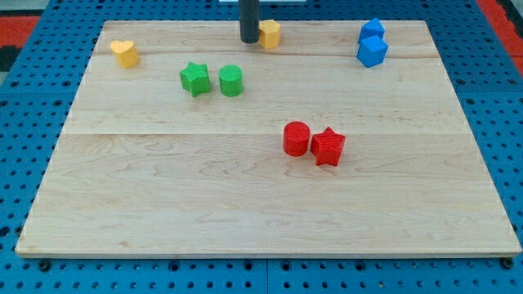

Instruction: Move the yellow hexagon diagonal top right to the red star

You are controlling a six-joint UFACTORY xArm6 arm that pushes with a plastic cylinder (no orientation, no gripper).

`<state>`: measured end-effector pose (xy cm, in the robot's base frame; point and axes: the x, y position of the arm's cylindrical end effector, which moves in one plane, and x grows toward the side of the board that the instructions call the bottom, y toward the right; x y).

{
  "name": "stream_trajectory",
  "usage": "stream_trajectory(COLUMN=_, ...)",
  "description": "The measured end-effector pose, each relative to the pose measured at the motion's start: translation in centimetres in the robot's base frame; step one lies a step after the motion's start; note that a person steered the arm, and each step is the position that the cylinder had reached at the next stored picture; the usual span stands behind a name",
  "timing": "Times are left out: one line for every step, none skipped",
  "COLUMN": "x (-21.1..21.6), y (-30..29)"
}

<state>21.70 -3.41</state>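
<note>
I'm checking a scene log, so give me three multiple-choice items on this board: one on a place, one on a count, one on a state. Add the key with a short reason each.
1. Where is my tip relative to the yellow hexagon?
A. at its view's-left side
B. at its view's-right side
C. far below it, by the red blocks

2. How many blue blocks are on the board?
A. none
B. two
C. four

3. How do the red cylinder and the red star stand?
A. stacked
B. at opposite board edges
C. side by side, close together

Key:
1 A, the rod's end sits just left of the hexagon near the view's top edge.
2 B, two blue blocks sit together at the view's top right.
3 C, the cylinder stands immediately left of the star, both flat on the wood.
</note>
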Motion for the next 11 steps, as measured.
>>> stream_trajectory(x=-2.0, y=-0.7)
stream_trajectory(x=-1.3, y=6.3)
stream_trajectory(x=2.6, y=6.9)
stream_trajectory(x=6.1, y=9.5)
stream_trajectory(x=6.4, y=7.7)
stream_trajectory(x=8.5, y=9.6)
stream_trajectory(x=10.7, y=14.8)
stream_trajectory(x=11.3, y=14.7)
stream_trajectory(x=15.0, y=15.8)
stream_trajectory(x=16.6, y=18.3)
stream_trajectory(x=15.9, y=18.9)
